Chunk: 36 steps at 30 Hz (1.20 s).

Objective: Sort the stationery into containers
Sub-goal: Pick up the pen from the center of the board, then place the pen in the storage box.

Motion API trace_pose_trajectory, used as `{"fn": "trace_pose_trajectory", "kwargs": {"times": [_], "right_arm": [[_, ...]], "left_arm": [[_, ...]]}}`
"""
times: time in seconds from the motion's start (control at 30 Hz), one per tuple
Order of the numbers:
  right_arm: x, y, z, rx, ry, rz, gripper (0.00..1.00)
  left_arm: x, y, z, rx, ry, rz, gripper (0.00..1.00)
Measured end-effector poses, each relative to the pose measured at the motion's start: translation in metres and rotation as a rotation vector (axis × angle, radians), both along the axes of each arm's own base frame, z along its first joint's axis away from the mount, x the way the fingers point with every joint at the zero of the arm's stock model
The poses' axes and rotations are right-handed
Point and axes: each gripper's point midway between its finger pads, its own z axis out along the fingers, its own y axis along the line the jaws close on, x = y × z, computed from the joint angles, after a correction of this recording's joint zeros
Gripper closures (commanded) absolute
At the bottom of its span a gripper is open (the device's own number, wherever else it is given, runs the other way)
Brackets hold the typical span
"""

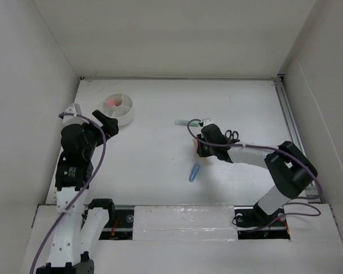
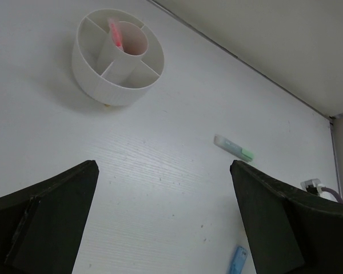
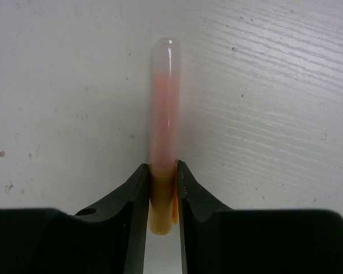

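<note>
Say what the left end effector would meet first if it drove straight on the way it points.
Probably bare table, between the white tub and the pale green bar; depth is unclear.

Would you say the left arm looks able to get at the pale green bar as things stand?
Probably yes: the left gripper is open and only bare table lies between it and the pale green bar. The right gripper, closed on the pink pen near the bar, might crowd the approach.
</note>
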Motion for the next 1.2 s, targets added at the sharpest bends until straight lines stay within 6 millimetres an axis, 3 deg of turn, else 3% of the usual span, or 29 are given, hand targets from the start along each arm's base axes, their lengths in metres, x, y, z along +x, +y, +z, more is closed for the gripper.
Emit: {"fn": "trace_pose_trajectory", "kwargs": {"times": [0.13, 0.23, 0.37, 0.53, 0.7, 0.87, 1.2], "right_arm": [[0.001, 0.002, 0.004, 0.013, -0.007, 0.002, 1.00], [-0.001, 0.015, 0.025, 0.059, -0.050, 0.036, 1.00], [-0.006, 0.064, 0.082, 0.212, -0.164, 0.183, 1.00], [-0.020, 0.135, 0.157, 0.495, -0.279, 0.428, 1.00], [-0.032, 0.169, 0.183, 0.691, -0.274, 0.562, 1.00], [-0.044, 0.188, 0.195, 0.815, -0.236, 0.645, 1.00], [-0.064, 0.204, 0.246, 0.951, -0.295, 0.753, 1.00]], "left_arm": [[0.005, -0.016, 0.001, -0.024, -0.002, -0.091, 0.00], [0.010, -0.040, 0.000, -0.062, 0.000, -0.229, 0.00], [0.012, -0.070, -0.009, -0.115, 0.020, -0.411, 0.00], [-0.001, -0.095, -0.013, -0.171, 0.025, -0.581, 0.00], [-0.013, -0.110, 0.006, -0.179, -0.049, -0.691, 0.00], [-0.018, -0.117, 0.015, -0.182, -0.090, -0.754, 0.00], [-0.020, -0.118, 0.011, -0.189, -0.080, -0.762, 0.06]]}}
